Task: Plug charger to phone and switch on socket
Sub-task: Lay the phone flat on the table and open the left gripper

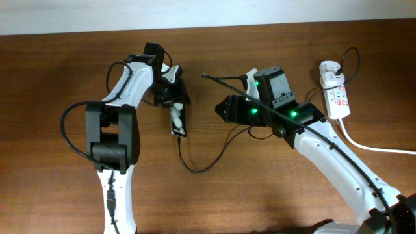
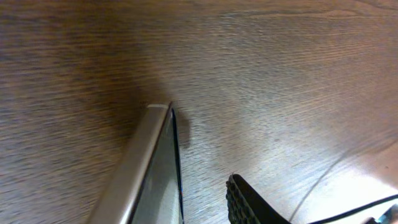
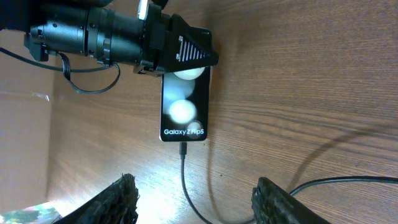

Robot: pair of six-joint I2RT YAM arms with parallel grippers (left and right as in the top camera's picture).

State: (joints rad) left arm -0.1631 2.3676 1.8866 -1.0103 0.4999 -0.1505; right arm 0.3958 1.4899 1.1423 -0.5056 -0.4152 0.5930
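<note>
Phone [image 3: 183,109] tilted up on its long edge on table [image 1: 260,195], centre-left; charger [image 3: 186,180] tip looks seated in its bottom end. L gripper [image 3: 180,53] sits over phone's top end, gripping or not, can't tell. R gripper [image 3: 194,186] spread wide, empty, above cable. Socket [image 1: 336,99] far right: light strip, prob slides, so push switch straight down w/ one fingertip.
</note>
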